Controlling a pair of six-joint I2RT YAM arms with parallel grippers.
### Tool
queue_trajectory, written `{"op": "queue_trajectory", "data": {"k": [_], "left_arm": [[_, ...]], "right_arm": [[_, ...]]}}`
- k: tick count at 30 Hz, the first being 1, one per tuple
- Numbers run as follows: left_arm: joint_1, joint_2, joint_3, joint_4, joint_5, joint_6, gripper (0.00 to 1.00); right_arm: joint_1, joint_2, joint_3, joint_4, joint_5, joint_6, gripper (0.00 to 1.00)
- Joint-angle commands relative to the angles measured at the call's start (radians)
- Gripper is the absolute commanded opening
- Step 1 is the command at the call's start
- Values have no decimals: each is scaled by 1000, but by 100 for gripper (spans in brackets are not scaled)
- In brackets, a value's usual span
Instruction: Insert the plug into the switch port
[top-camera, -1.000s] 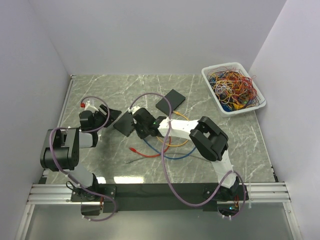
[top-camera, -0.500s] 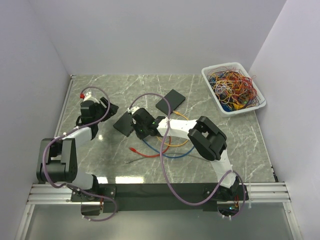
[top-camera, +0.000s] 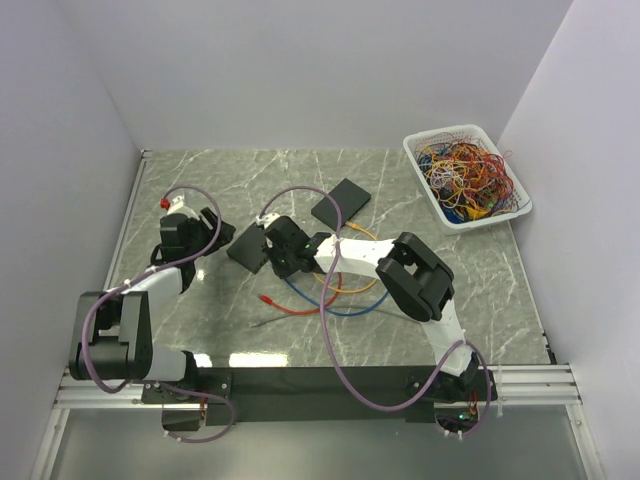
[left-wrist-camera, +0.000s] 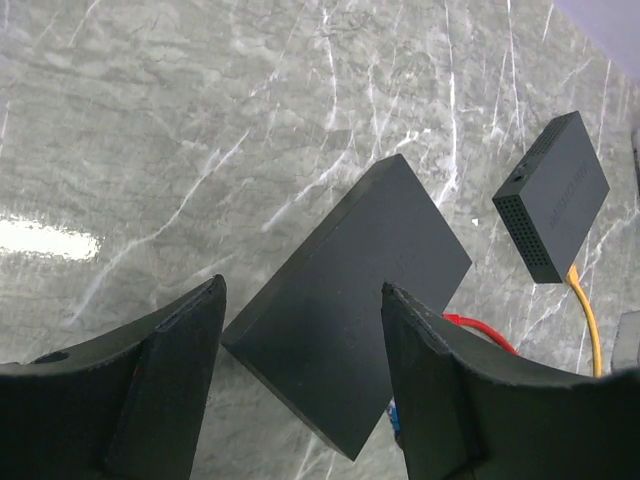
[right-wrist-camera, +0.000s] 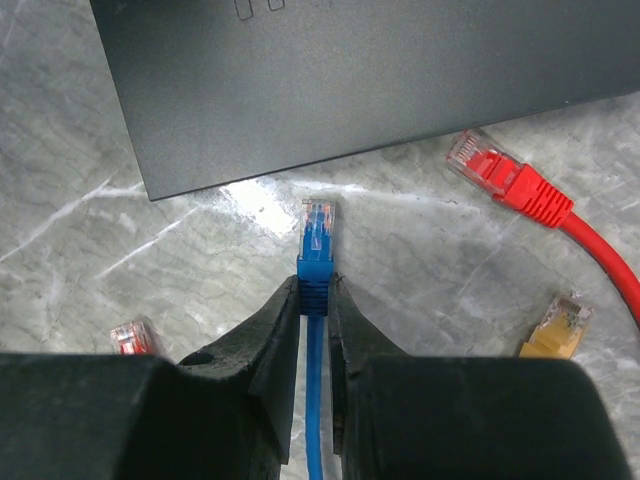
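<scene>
The black switch (top-camera: 247, 250) lies flat on the marble table between the two grippers. In the left wrist view the switch (left-wrist-camera: 350, 290) lies between my left gripper's (left-wrist-camera: 300, 290) spread fingers, which are open and do not touch it. My left gripper (top-camera: 212, 234) sits just left of the switch. My right gripper (right-wrist-camera: 316, 285) is shut on the blue plug (right-wrist-camera: 317, 245), whose clear tip points at the switch's near side (right-wrist-camera: 330, 80), a short gap away. In the top view my right gripper (top-camera: 274, 250) is at the switch's right edge. The ports are not visible.
A second black box (top-camera: 340, 203) with a yellow cable (left-wrist-camera: 585, 310) lies behind. A red plug (right-wrist-camera: 505, 175), a yellow plug (right-wrist-camera: 555, 328) and a small orange plug (right-wrist-camera: 130, 337) lie near the blue one. Loose cables (top-camera: 330, 300) trail in front. A white basket (top-camera: 455, 220) of wires stands at the back right.
My left arm has stretched out low; its gripper swung back and then came forward beside the switch. My right gripper with the blue plug has barely moved.
</scene>
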Motion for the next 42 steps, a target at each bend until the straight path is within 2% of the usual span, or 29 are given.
{"op": "queue_trajectory", "data": {"k": [1, 6, 15, 29, 42], "left_arm": [[-2, 48, 42, 42, 23, 17, 68], [-2, 116, 90, -11, 15, 11, 64], [-96, 119, 102, -40, -47, 7, 65], [-99, 286, 268, -168, -60, 2, 60], [-97, 299, 274, -171, -41, 7, 59]], "right_arm": [[-5, -59, -11, 2, 27, 4, 0], [-4, -54, -14, 8, 53, -2, 0], [-5, -31, 31, 11, 44, -5, 0], [1, 33, 126, -23, -7, 6, 0], [4, 42, 128, -31, -7, 26, 0]]}}
